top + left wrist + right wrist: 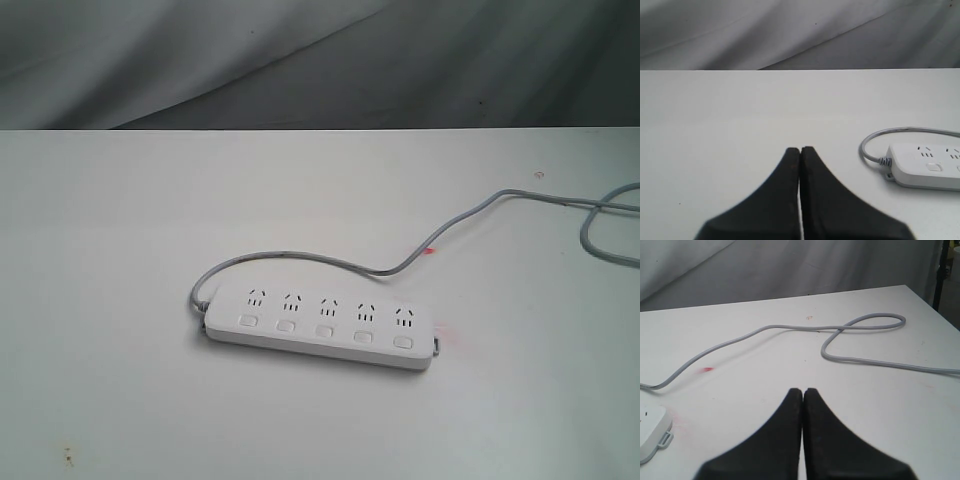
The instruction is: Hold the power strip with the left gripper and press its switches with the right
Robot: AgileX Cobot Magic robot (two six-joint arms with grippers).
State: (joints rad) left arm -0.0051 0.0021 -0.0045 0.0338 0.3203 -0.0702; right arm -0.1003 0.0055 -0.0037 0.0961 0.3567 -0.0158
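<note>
Closest up, left wrist view: left gripper (pixel 799 149), both black fingers (pixel 780 200) pressed tight together, pinching nothing, over the white table (pixel 715 125). Off to one side and apart from the tips: rounded end of the power strip (pixel 927 167), lying flat on the table, untouched, with the grey cord (pixel 875 140) looping out of that end. Same deal in the right wrist view: right gripper (pixel 803 390) closed tip to tip, nothing caught in between, just table underneath. Only a corner of the strip peeking in at the frame edge there, well apart from that gripper. Further out, cord snaking across the table and crossing over itself in a loop near the far edge, plus a small red smudge (pixel 707 369) just beside the cord. From the exterior view: strip sitting roughly mid-table, slightly angled, five sockets (pixel 323 300) in a row along its far side and five switches (pixel 325 329) in a row along its near side, one per socket. Cord curling round the strip's left end as seen there, then running behind it and off toward the right edge. Way at the back, past the table: wrinkled grey cloth (pixel 300 60).
</note>
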